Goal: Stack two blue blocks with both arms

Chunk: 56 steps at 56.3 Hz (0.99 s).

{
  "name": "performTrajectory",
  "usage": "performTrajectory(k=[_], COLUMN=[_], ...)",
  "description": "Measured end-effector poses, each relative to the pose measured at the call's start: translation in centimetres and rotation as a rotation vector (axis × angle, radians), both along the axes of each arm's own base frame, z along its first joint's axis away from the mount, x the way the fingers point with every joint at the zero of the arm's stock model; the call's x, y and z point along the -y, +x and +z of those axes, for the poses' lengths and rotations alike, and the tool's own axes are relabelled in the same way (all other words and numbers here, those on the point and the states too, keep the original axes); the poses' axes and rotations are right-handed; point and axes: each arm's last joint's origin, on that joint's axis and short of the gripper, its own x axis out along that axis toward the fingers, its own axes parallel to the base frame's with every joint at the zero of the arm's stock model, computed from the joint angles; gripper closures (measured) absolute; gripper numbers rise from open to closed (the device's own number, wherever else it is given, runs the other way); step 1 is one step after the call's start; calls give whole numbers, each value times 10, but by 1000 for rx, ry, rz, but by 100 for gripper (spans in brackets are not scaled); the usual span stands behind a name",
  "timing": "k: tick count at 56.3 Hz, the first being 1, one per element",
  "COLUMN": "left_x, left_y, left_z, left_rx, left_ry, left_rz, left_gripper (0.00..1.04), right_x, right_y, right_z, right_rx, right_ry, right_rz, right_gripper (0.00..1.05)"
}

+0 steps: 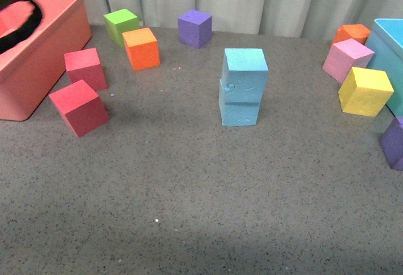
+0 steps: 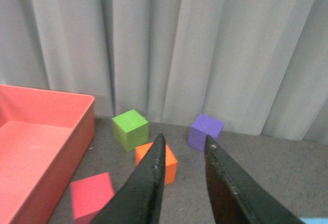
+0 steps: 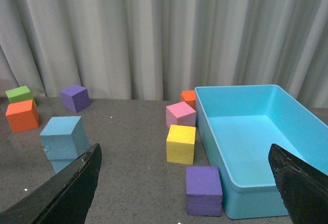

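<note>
The two blue blocks stand stacked in the middle of the table. The upper block (image 1: pixel 245 67) sits slightly askew on the lower block (image 1: pixel 239 106), and has a small notch at its lower left edge. The stack also shows in the right wrist view (image 3: pixel 63 136), its base partly behind a finger. Nothing touches it. A black part of my left arm (image 1: pixel 19 20) shows over the red bin at the far left. My left gripper (image 2: pixel 184 147) is open and empty, raised above the table's back left. My right gripper (image 3: pixel 184 149) is wide open and empty. It does not show in the front view.
A red bin (image 1: pixel 44 61) stands at the left with two red cubes (image 1: pixel 79 107) beside it. Green (image 1: pixel 121 24), orange (image 1: pixel 141 48) and purple (image 1: pixel 194 28) cubes sit at the back. A teal bin (image 3: pixel 241 203) stands at the right, with pink (image 3: pixel 180 115), yellow (image 3: pixel 181 143) and purple (image 3: pixel 203 189) cubes beside it.
</note>
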Motion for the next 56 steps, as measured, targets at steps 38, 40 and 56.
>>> performTrajectory(k=[38, 40, 56], left_x=[-89, -90, -105], left_y=[-120, -123, -146], left_z=[-20, -20, -19], left_rx=[-46, -47, -46], left_ry=[35, 35, 35], left_rz=[-14, -12, -28], left_gripper=[101, 101, 101], right_x=[0, 0, 0], right_y=[0, 0, 0], right_z=[0, 0, 0], right_rx=[0, 0, 0], right_ry=[0, 0, 0], right_rz=[-1, -1, 0], right_gripper=[10, 10, 10])
